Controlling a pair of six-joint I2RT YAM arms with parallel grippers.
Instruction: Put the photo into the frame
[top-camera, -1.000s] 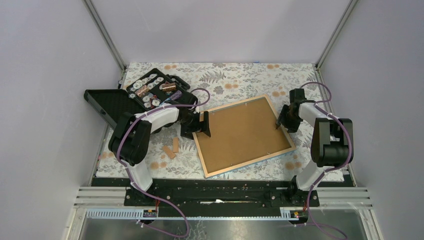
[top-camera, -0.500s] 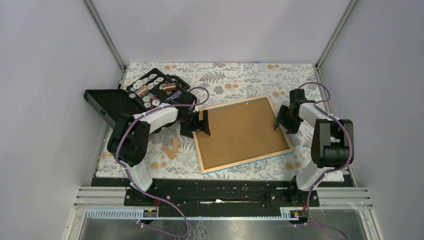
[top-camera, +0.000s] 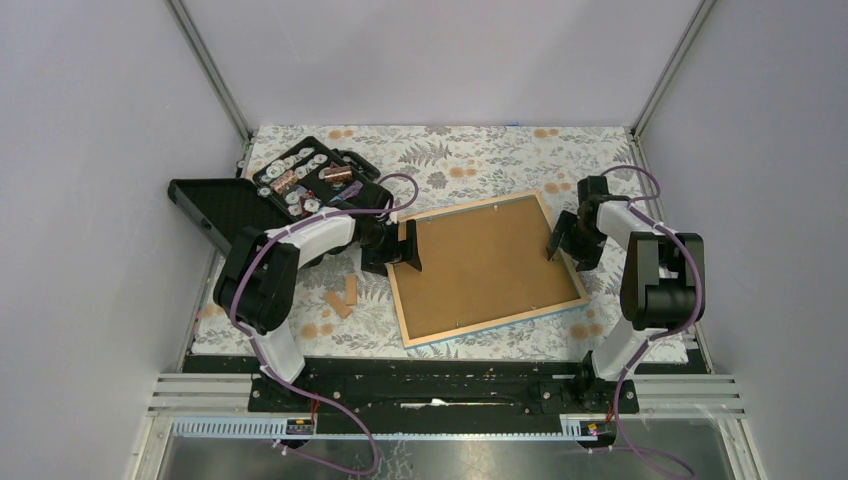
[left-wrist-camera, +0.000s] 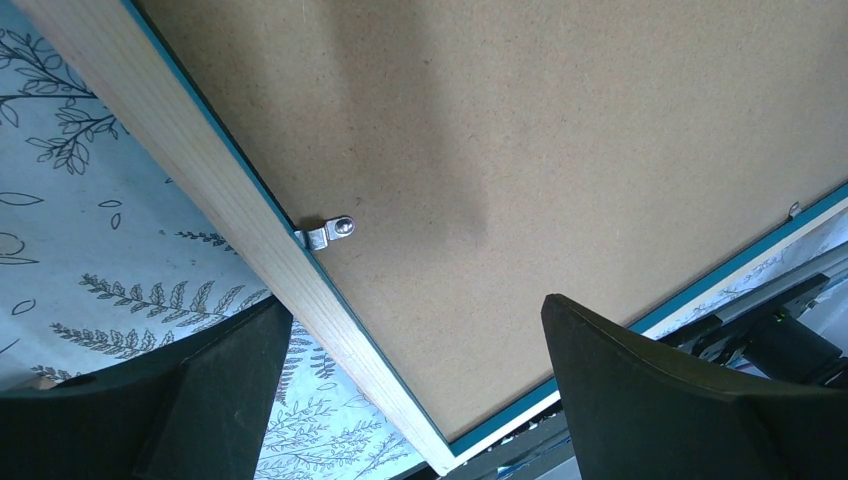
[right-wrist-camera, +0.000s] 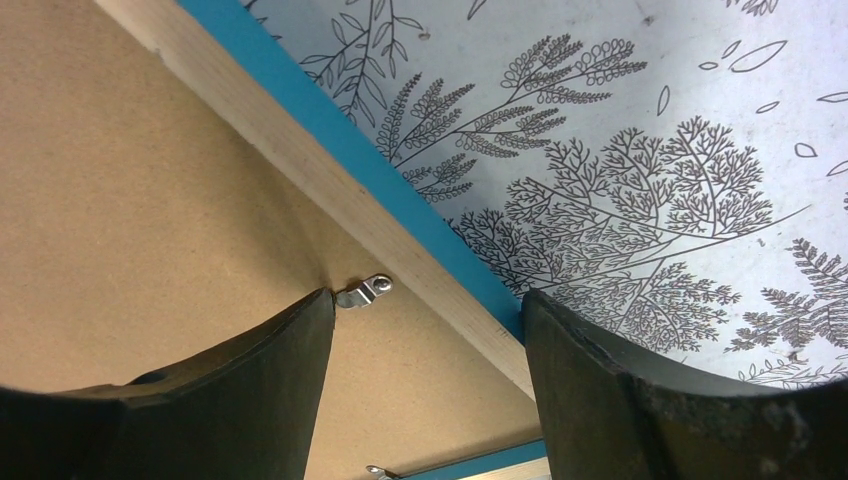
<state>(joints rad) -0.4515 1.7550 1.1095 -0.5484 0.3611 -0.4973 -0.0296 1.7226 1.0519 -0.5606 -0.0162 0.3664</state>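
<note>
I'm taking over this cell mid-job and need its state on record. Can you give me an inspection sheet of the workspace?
Surface: floral tablecloth, lying flat.
Job's things: frame lies back up with the backing board in it and a metal clip at its rim; photo not seen.
Clutter: open black case of small parts at far left; two small brown blocks left of the frame.
Tools: left tool open, straddling the frame's left rim; right tool open, over the right rim by a second clip.
Cables: purple cables run along both arms.
Surroundings: plain walls, metal posts; nothing else seen.
</note>
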